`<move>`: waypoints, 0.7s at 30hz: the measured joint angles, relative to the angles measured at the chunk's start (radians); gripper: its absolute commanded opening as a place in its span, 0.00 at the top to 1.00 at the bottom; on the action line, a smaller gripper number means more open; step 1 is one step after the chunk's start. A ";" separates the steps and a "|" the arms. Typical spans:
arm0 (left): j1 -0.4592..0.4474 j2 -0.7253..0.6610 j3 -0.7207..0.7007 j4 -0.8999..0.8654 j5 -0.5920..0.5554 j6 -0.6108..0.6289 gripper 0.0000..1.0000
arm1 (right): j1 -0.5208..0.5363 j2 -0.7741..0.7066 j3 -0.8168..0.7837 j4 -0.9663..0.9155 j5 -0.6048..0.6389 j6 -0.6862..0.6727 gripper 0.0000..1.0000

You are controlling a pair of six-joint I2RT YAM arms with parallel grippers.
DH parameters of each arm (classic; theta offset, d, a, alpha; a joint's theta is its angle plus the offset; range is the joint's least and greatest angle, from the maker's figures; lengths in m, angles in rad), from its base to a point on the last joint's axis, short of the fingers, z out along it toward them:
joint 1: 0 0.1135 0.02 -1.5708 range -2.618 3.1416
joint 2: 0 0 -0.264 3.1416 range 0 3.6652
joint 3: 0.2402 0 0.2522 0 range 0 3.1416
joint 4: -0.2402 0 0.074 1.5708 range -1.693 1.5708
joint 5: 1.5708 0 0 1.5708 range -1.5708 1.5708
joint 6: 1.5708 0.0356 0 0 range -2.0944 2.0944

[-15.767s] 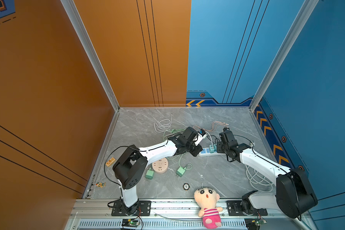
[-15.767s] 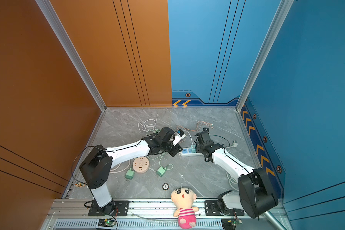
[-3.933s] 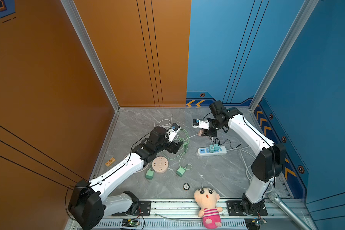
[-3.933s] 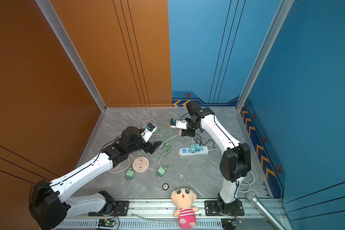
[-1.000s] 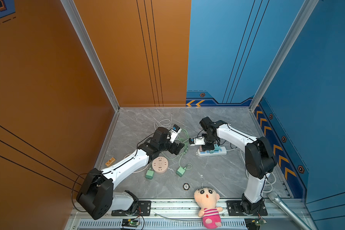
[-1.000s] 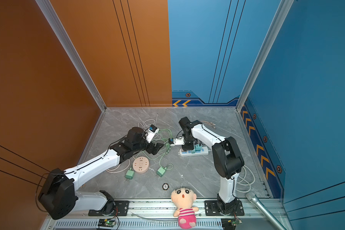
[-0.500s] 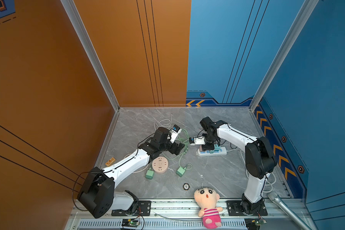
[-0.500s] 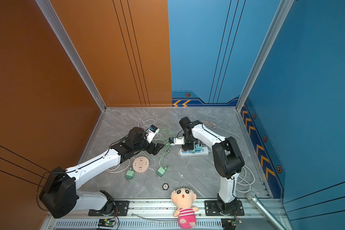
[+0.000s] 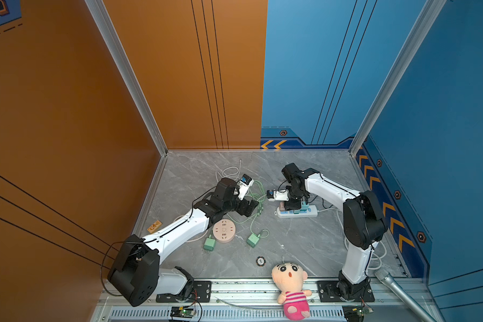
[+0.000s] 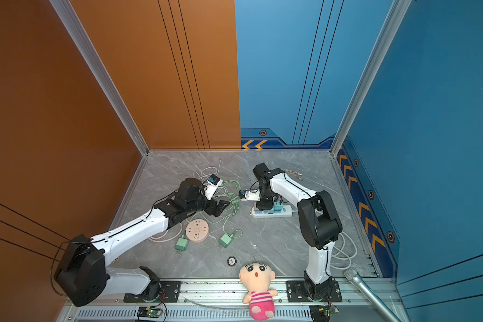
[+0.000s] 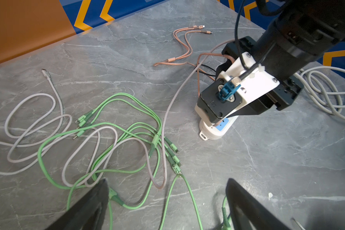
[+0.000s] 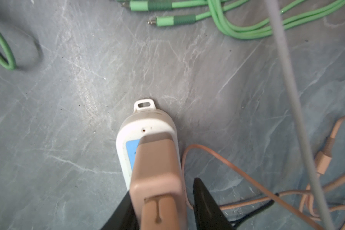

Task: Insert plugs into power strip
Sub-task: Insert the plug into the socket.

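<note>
Serving as the holder, the long white plastic power strip (image 9: 310,214) carries the dusty pink-brown cube adapter (image 12: 157,169) in its end socket, with two teal cube adapters (image 9: 304,207) beside it. The right gripper (image 12: 162,187) straddles the pink adapter with its jaws parted and one finger clear. The left gripper (image 11: 167,180) hangs wide open and empty. Two green cube adapters (image 9: 209,243) lie loose on the grey table (image 9: 304,245). They are probably light, rigid and smooth. Pinch the flat sides and keep the prongs free.

High stereo overviews; right wrist view close on power strip (image 11: 210,133), left across cables
</note>
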 measured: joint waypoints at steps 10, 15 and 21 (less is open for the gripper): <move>0.000 -0.026 0.000 0.000 -0.001 -0.003 0.08 | 0.034 -0.060 -0.050 0.012 0.026 0.019 0.44; 0.000 -0.046 -0.004 0.000 -0.013 -0.004 0.08 | 0.073 -0.103 -0.096 0.026 0.060 0.056 0.43; 0.000 -0.057 -0.014 -0.002 -0.023 -0.004 0.07 | 0.081 -0.163 -0.132 0.041 0.080 0.106 0.42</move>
